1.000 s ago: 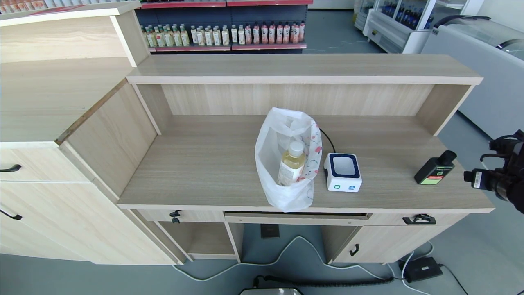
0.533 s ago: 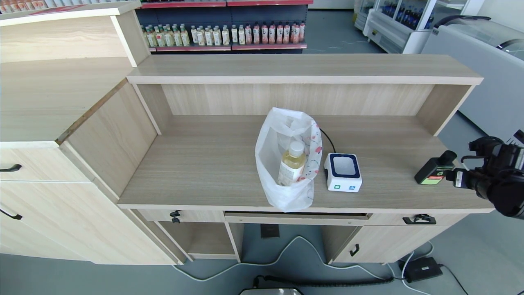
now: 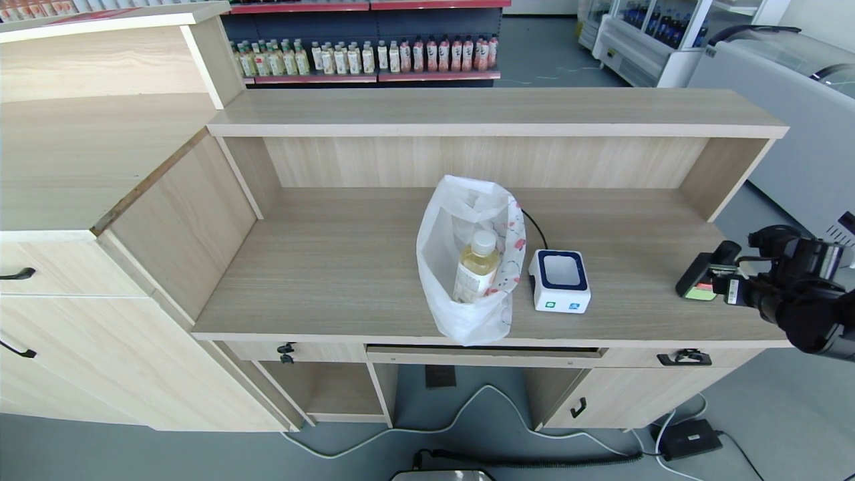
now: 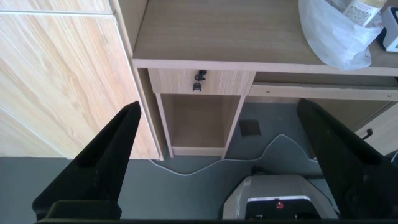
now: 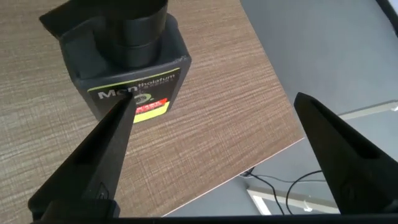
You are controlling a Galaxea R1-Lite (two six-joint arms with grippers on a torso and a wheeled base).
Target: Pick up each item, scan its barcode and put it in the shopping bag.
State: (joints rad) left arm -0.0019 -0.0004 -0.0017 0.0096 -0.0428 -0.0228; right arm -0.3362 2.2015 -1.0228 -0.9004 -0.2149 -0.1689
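Note:
A black bottle (image 3: 695, 274) with a green and red label (image 5: 134, 93) lies on the right end of the wooden counter (image 3: 347, 267). My right gripper (image 3: 720, 286) is open just beside it, coming from the right. In the right wrist view one fingertip (image 5: 121, 115) overlaps the bottle's label while the right gripper (image 5: 214, 102) holds nothing. A white shopping bag (image 3: 467, 267) stands mid-counter with a yellowish drink bottle (image 3: 476, 267) inside. The white barcode scanner (image 3: 560, 280) sits just right of the bag. My left gripper (image 4: 219, 106) hangs open below the counter's front edge.
The counter has a raised back wall and a side wall at the right (image 3: 728, 177). Its right front corner (image 5: 298, 134) is close to the black bottle. A drawer with a key (image 4: 199, 81) and an open cubby lie under the counter. Cables run across the floor (image 3: 467, 407).
My right gripper has moved left along the counter's right end, from a short way off the black bottle to right beside it. The bag, scanner and bottle have not moved.

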